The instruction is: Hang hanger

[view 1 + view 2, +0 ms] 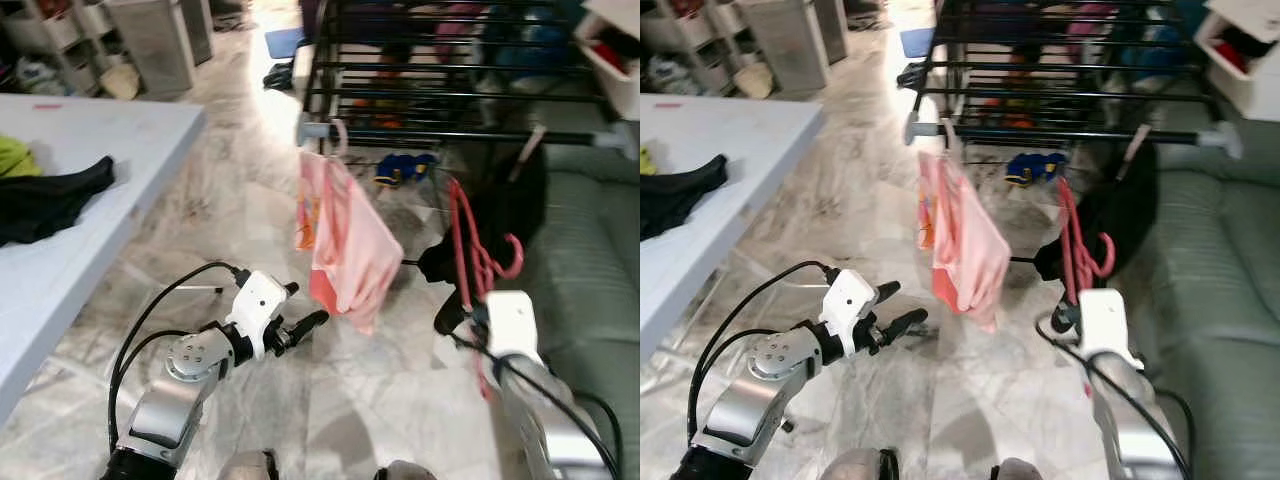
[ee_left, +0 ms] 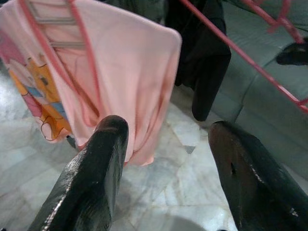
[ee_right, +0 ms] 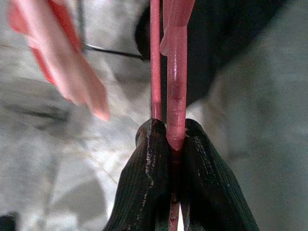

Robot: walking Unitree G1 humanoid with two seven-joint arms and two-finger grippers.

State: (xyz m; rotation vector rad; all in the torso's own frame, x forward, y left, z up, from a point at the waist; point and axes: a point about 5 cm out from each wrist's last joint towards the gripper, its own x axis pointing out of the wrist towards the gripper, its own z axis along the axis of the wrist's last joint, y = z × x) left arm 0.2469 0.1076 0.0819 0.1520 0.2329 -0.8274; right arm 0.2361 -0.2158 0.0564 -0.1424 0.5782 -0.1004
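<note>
Hanger: your pink hanger is held upright in the right gripper, its hook curling up beside the black garment, below the rack's front rail.
Right gripper: fingers pinched tight on the hanger's thin rods, with nothing else between them.
Left gripper: your left gripper sits low over the floor with its fingers spread wide and holding nothing, pointed toward the pink shirt.
Neighbours: the pink shirt already hangs from the rail's left end, and the black garment hangs just right of your hanger.
Risk: I judge the hook could snag the black garment as you lift, since the two sit so close.
Risk: the grip is on slim rods, so the hanger could twist if the hook knocks the rail.
Room: the open stretch of rail between shirt and black garment looks like your best slot.
Edges: sofa close on your right, table well off to your left, bare floor between.
</note>
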